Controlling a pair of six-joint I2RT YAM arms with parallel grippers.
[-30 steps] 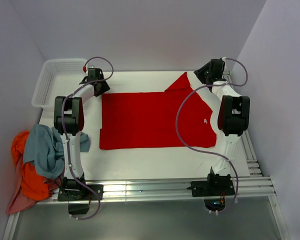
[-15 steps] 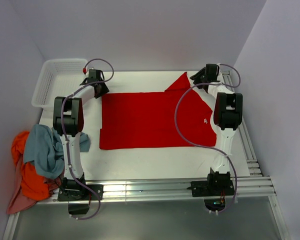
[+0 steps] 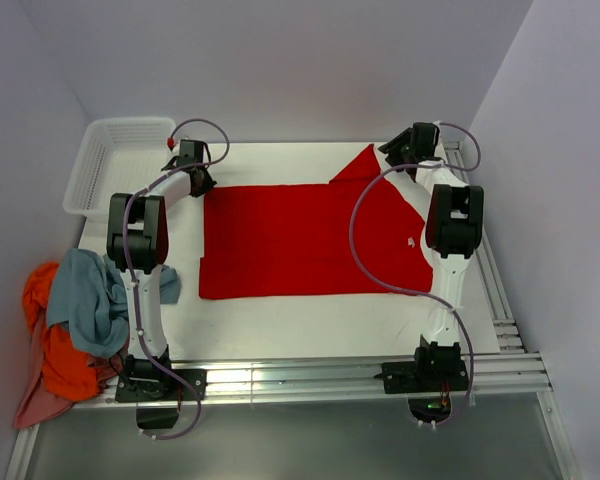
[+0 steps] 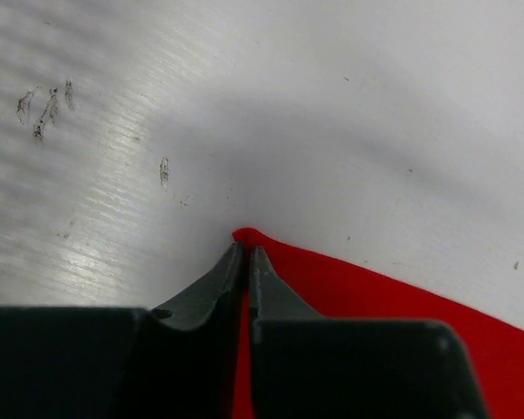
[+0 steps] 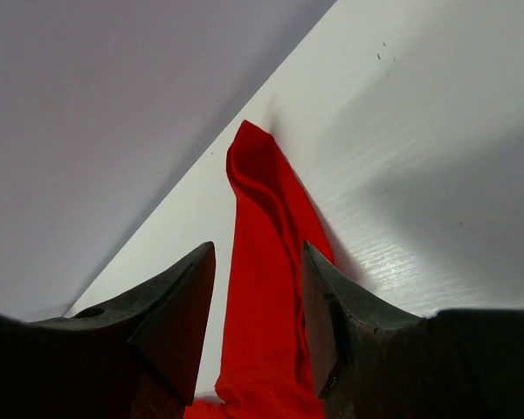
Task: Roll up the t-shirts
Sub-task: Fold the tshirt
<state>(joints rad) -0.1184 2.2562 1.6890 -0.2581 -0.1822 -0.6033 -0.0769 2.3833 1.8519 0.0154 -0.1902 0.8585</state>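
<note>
left gripper (image 4: pixel 245 253) clamped on red t-shirt (image 3: pixel 290 240), 10 o'clock corner, I think — tiny bite, may slip | right gripper (image 5: pixel 258 262) gaping, empty, straddling 2 o'clock sleeve (image 5: pixel 264 192)

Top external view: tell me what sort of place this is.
Probably a robot lab test cell: a white table boxed in by plain walls, left arm and right arm bolted to a metal rail, a red t-shirt spread out.

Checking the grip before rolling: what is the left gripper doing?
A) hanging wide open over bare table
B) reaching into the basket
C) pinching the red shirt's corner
C: the left wrist view shows the left gripper closed on the corner of the red shirt.
</note>
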